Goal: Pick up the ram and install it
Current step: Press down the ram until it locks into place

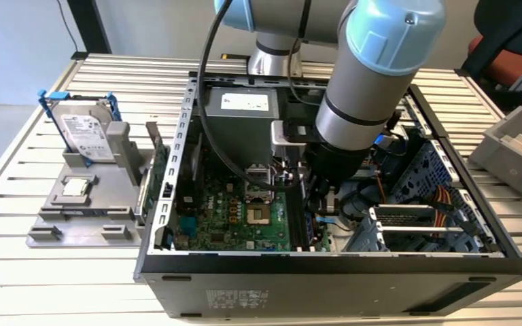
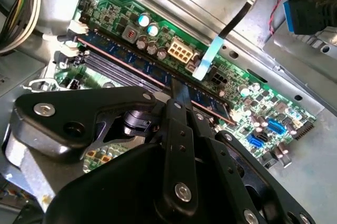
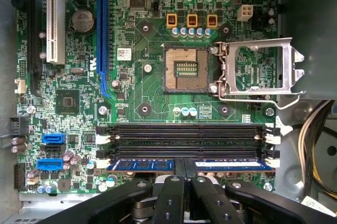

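1. Four long black memory slots [image 3: 187, 142] run side by side across the green printed motherboard [image 3: 142, 77] in the first wrist view; you see the thin, flat ram stick with blue labels [image 3: 152, 164] standing in the slot nearest the gripper, its top edge level between the white end latches [image 3: 101, 139].
2. Your black metal gripper with bolted linkage arms [image 3: 184, 174] rises from the bottom of that frame, its two narrow fingers clenched on the ram at mid-length, one on each face.
3. In the second wrist view the ram [image 2: 131, 63] shows as a long narrow edge with a copper-coloured line, running from upper left towards centre, where the fingers [image 2: 178, 95] meet it.
4. Just past the slots sits the square open processor socket [image 3: 184, 71], its silvery metal frame [image 3: 260, 69] swung open to the right of the picture.
5. Room is tight: in the exterior view the arm's grey and pale blue cylinder [image 1: 370, 81] drops into the open black steel computer case [image 1: 334, 265], with the case walls on both sides and cables close by.
6. On the ribbed metal table [image 1: 25, 265], at the exterior view's left, a grey plastic holder [image 1: 89, 204] carries an upright hard drive [image 1: 87, 132].
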Motion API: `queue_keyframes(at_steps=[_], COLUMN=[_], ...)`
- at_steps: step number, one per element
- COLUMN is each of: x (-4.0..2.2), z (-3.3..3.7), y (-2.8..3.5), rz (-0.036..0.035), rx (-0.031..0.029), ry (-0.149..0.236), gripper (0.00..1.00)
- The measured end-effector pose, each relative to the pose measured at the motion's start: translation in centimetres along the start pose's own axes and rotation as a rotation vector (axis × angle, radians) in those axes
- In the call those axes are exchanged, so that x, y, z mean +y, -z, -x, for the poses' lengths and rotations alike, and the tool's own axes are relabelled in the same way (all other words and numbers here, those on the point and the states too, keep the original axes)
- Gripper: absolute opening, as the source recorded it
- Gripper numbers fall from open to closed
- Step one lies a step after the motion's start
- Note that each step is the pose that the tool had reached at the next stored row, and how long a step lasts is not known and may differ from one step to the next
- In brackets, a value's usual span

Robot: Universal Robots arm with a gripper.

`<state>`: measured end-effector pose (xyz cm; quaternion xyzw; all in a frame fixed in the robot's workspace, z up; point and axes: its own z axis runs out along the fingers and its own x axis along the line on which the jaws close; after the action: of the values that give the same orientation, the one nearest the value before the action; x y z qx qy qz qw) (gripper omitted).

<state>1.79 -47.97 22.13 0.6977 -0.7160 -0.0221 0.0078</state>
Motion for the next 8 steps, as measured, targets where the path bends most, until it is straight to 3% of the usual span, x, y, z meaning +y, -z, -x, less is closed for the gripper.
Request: queue_keyframes(at_steps=[2, 8], x=[-0.02, -0.02], z=[-0.01, 0.03], y=[-0.38, -0.40], rz=[0.0000, -0.0013], rx=[-0.0003, -0.0007], ry=[0.000, 0.000], gripper=[0.00, 0.00])
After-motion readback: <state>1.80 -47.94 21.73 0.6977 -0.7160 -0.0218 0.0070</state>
